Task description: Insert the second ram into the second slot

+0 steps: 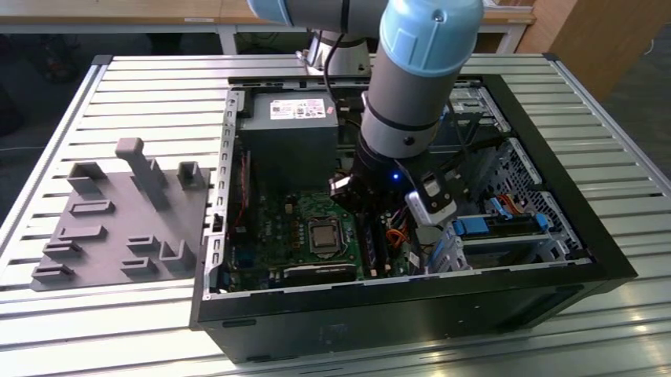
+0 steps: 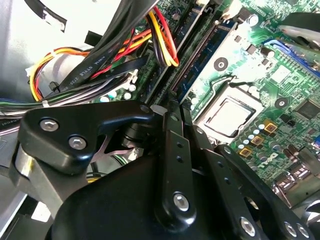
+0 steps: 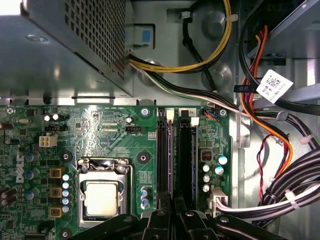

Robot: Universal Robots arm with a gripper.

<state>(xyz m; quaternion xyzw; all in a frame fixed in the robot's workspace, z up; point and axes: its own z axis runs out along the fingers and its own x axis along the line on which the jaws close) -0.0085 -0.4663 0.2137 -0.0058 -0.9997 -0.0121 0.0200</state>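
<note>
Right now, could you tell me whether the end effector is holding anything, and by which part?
It cannot be told: the end effector sits low over the RAM slots, and whether anything is between its tips can't be made out.

We see an open computer case (image 1: 545,236) lying on the table (image 1: 157,86), with a parts holder (image 1: 115,228) beside it at the exterior view's left. Inside the case, the memory slots (image 3: 176,150) lie just beside the processor (image 3: 102,197), and the arm (image 1: 414,86) reaches in above them.

Even, bright overhead light; glare on slatted bench (image 1: 126,78) at 4 o'clock; case interior shadowed; near hand (image 2: 170,150) blurred.
</note>
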